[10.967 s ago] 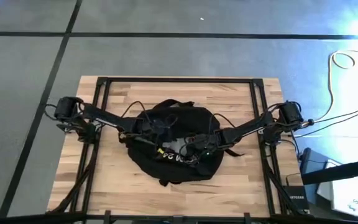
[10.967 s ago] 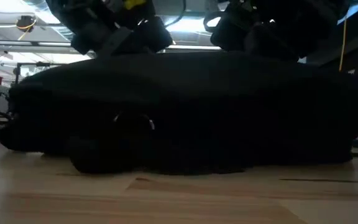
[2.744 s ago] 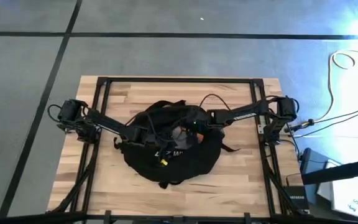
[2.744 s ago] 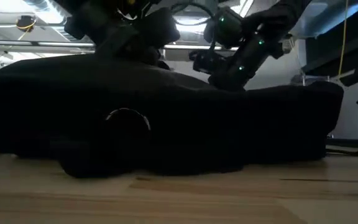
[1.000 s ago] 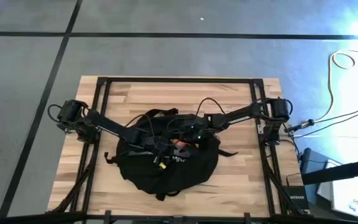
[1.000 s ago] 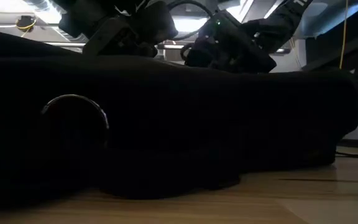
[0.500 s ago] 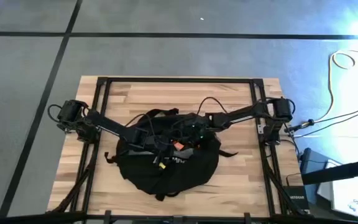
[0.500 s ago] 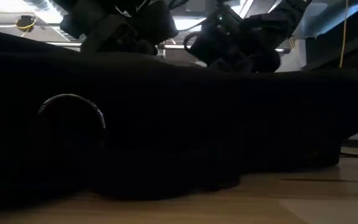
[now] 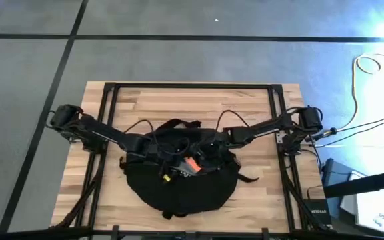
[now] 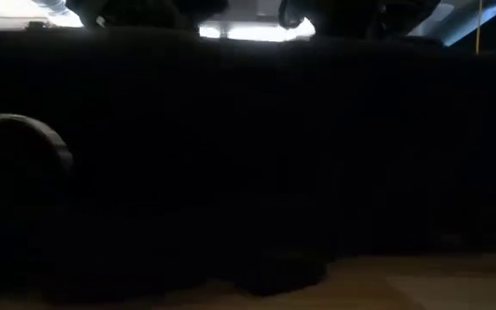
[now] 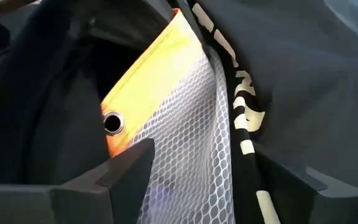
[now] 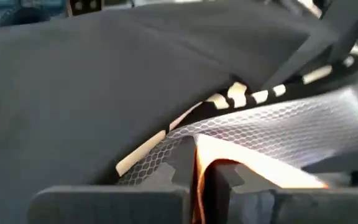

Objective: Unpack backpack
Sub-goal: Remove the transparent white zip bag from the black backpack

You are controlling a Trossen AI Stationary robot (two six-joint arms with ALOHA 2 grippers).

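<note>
The backpack [image 9: 182, 180] is a large, rounded bag of black fabric lying flat near the middle of the wooden surface [image 9: 245, 107], its black straps trailing out at the far edge and to either side. Its top is open, showing an orange-yellow panel [image 11: 154, 74] covered with white mesh [image 11: 191, 149] inside. A black-and-white striped trim [image 11: 247, 124] runs along the edge of the opening.

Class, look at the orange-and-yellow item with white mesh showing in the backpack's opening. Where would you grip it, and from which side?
Grip the orange-and-yellow item by its thin exposed edge, coming from above through the backpack opening. It looks flat and stands edge-up in the gap, so fingers can likely straddle it, as the right gripper does; the left gripper straddles it too.
</note>
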